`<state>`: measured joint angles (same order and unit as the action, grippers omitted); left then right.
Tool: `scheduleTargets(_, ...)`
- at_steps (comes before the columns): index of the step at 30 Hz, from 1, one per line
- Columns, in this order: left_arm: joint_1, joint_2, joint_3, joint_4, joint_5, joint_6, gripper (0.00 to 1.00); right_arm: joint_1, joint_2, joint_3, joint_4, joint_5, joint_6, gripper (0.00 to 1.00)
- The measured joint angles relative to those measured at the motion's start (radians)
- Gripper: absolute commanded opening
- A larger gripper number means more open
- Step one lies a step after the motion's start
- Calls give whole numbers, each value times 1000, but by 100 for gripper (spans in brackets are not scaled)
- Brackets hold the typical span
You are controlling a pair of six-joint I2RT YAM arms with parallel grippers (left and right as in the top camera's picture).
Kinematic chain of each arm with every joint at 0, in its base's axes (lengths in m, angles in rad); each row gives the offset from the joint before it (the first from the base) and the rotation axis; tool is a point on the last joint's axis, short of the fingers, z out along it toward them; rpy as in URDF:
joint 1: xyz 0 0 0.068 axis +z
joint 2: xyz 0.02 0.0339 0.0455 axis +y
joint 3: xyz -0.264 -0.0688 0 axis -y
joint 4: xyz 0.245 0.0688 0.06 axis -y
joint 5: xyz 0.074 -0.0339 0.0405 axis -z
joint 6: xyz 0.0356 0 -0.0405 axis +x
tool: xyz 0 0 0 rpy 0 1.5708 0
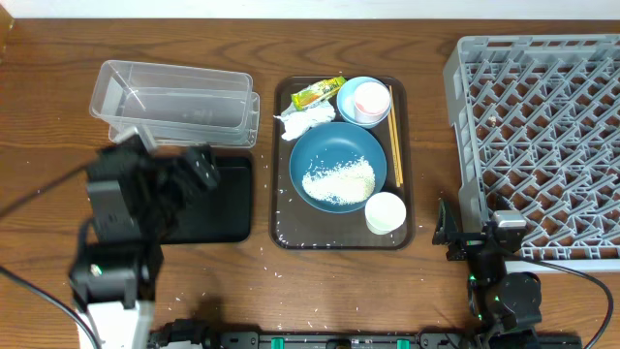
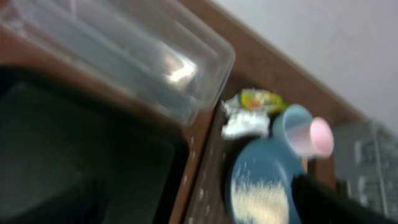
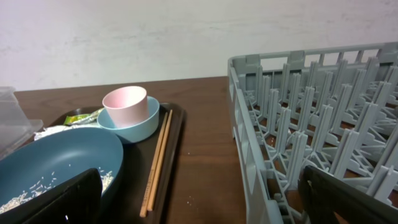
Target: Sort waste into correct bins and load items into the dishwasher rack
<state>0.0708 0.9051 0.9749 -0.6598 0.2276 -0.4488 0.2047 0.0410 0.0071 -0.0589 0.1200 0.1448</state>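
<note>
Okay, dishwasher rack (image 1: 542,145): pegs up at the worktop's (image 1: 48,116) right, ready for dishes.
Plate (image 1: 337,167): flat on the brown tray (image 1: 329,235), so the rice (image 1: 339,180) stays put.
Left pincer (image 1: 199,167): wide open above the black bin (image 1: 228,208), holding nothing.
Right pincer (image 3: 199,183): open, empty, beside the rack.
Chopsticks (image 1: 394,136): long axis near-to-far along the tray's right rim.

A brown serving tray (image 1: 310,229) lies on the wooden table (image 1: 48,136).

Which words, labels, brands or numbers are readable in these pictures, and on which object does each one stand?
None can be read.
The yellow-green wrapper carries print, but it is too small and blurred to read in every view.
Nothing else shows any lettering.
</note>
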Motion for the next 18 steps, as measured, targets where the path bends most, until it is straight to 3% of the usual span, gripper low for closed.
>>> scheduleTargets(3,-1,68,94,-47,10,19,95,0,0,0,0,0,0,99)
scheduleTargets(9,-2,132,110,-48,78,35,95,0,0,0,0,0,0,99)
scheduleTargets(14,-3,232,187,-238,-50,18,95,0,0,0,0,0,0,99)
scheduleTargets(18,2,325,263,-274,-145,6,95,0,0,0,0,0,0,99)
